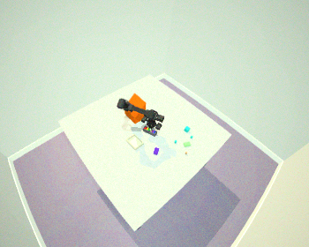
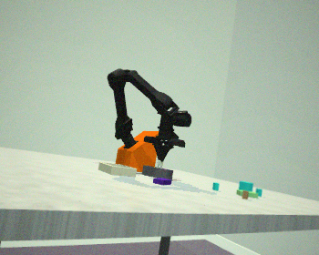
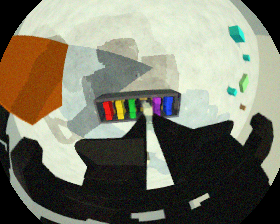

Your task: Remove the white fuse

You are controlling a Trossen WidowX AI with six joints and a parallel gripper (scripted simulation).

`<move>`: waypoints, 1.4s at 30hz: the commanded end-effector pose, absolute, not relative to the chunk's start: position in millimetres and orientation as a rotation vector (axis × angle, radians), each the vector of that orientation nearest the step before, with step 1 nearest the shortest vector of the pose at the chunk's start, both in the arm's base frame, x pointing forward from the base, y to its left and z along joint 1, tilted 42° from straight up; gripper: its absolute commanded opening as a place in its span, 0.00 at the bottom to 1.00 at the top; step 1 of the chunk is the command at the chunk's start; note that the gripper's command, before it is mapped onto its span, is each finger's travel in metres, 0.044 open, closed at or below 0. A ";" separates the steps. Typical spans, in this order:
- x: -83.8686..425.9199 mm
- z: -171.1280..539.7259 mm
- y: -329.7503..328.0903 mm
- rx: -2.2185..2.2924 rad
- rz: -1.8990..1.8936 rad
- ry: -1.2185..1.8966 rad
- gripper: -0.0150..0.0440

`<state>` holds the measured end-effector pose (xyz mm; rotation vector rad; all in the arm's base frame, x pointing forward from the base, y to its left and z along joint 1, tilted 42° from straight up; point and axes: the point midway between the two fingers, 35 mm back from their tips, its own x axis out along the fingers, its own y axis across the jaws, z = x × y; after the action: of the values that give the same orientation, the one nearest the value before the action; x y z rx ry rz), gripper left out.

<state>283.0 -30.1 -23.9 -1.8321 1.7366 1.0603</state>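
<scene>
Wrist view, near to far: the dark gripper (image 3: 149, 137) fills the lower frame, its fingers pinching the white fuse (image 3: 147, 108), which sits at frame centre against the dark fuse block (image 3: 139, 107). The block holds a row of red, yellow, green, purple and blue fuses. An orange block (image 3: 27, 76) lies at the left edge. Small teal and green pieces (image 3: 237, 32) dot the upper right. In the exterior view, the tray (image 2: 117, 168) lies left of the block. No writing is readable.
</scene>
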 end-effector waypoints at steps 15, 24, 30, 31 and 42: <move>284.2 -9.7 -16.4 -1.829 1.061 1.733 0.25; 285.4 -1.3 -14.5 -1.828 1.063 1.731 0.25; 290.5 24.3 -42.9 -1.822 1.072 1.719 0.25; 290.9 28.8 -47.9 -1.821 1.073 1.717 0.25; 283.7 78.7 -104.6 -1.824 1.070 1.716 0.25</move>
<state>287.6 -89.6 65.5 -1.8200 1.7095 1.0728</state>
